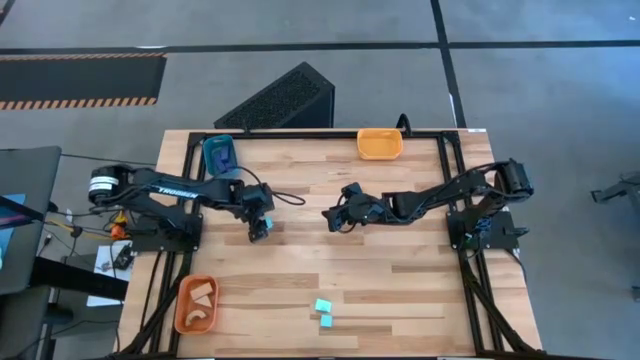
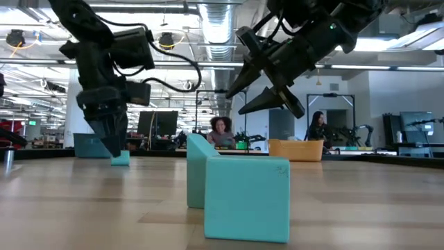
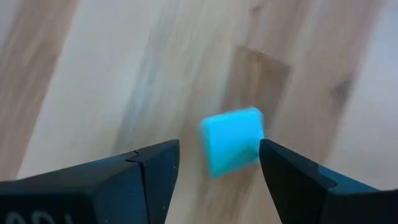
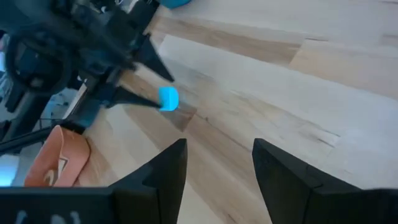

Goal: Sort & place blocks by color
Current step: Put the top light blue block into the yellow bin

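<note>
Two open grippers over table middle, cyan cube under left one

Three cyan cubes showing. One cube [image 3: 232, 141] is lying on the table [image 1: 400, 260] near its middle, a bit toward the left edge, right under the left gripper [image 1: 259, 230]. Left gripper is hanging with fingers spread, standing either side of the cube, not pinching it; gaps are showing on both sides in the left wrist view. Low view is showing the cube resting flat on the wood just beside the finger tips.

Right gripper [image 1: 331, 216] is hovering above the table middle, fingers apart, holding nothing, pointing toward the left gripper. Well clear of the cube.

Two more cyan cubes [image 1: 323, 312] are sitting together near the front edge, about mid-width, touching or nearly so; cannot tell which.

Trays: teal tray [image 1: 220, 154] sitting at the back left corner, contents too dark to tell. Yellow-orange tray [image 1: 380, 144] sitting at the back edge, right of centre. Orange tray [image 1: 196, 305] sitting at the front left corner, holding tan blocks [image 1: 205, 293]; count unclear.

People are sitting in the room behind, seen in low view.
</note>
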Tool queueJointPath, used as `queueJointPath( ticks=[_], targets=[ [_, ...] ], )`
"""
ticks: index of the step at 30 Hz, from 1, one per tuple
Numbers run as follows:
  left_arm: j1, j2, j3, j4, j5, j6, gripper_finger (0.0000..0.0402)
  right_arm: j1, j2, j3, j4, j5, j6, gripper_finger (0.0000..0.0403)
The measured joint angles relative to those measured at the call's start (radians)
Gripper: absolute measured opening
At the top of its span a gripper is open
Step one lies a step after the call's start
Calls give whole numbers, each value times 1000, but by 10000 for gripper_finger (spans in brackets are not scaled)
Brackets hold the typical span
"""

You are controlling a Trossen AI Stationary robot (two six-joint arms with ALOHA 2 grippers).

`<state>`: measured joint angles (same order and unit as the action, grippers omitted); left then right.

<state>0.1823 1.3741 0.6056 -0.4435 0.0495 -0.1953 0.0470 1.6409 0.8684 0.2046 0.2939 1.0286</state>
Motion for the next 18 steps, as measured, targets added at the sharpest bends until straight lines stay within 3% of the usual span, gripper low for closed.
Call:
queueJointPath(
  ticks=[10, 18],
  targets=[
    [27, 81, 4, 36, 60, 90, 205, -26, 0, 0, 3, 76, 45, 185],
    [30, 93, -3, 236, 82, 196, 133, -72, 0, 0, 11, 68, 153, 170]
  ],
)
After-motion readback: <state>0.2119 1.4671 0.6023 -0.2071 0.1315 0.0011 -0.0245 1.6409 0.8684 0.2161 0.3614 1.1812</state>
